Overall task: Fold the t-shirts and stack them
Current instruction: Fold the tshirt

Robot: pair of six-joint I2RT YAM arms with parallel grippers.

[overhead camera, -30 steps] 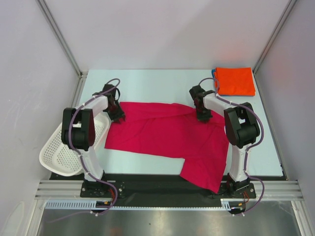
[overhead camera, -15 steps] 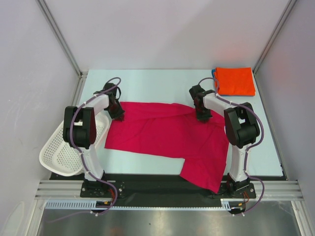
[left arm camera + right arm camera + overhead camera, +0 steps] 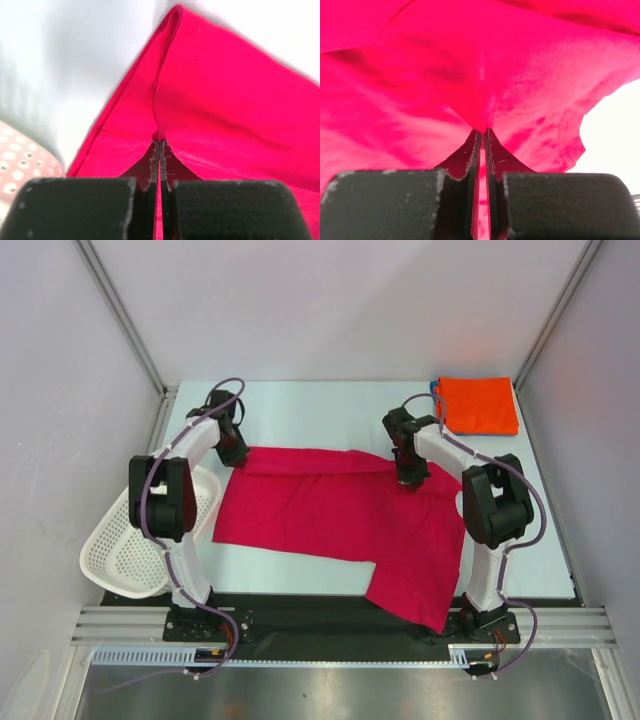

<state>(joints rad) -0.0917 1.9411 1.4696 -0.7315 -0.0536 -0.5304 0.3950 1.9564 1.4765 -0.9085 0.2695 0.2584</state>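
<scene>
The crimson t-shirt (image 3: 340, 515) lies spread across the middle of the table, one part hanging over the near edge at the right. My left gripper (image 3: 232, 452) is shut on its far left corner; in the left wrist view (image 3: 159, 141) the cloth (image 3: 225, 100) is pinched between the fingers. My right gripper (image 3: 408, 474) is shut on its far right part, the cloth (image 3: 470, 75) bunched at the tips (image 3: 482, 132). The orange t-shirt (image 3: 477, 405) lies folded at the far right corner. A blue edge (image 3: 436, 400) shows under it.
A white perforated basket (image 3: 135, 540) hangs off the table's left edge beside the left arm; its rim shows in the left wrist view (image 3: 20, 160). Metal frame posts stand at the far corners.
The left gripper has moved toward the far side with the crimson cloth, the right one hardly at all; the shirt's far edge has stayed where it was.
</scene>
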